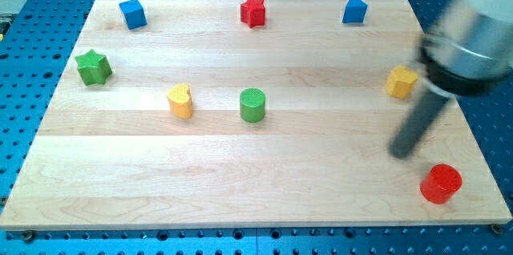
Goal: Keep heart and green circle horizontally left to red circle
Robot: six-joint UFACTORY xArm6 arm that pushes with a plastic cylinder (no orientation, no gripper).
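The yellow heart [180,100] and the green circle [252,104] sit side by side left of the board's middle. The red circle [441,184] sits near the bottom right corner, lower in the view than both. My tip [400,154] is blurred, up and left of the red circle with a small gap, and below the yellow hexagon [401,82]. It is far to the right of the heart and green circle.
A green star [93,66] sits at the left edge. A blue cube [132,13], a red star [253,11] and a blue block [354,10] line the top edge. The wooden board [240,191] lies on a blue perforated table.
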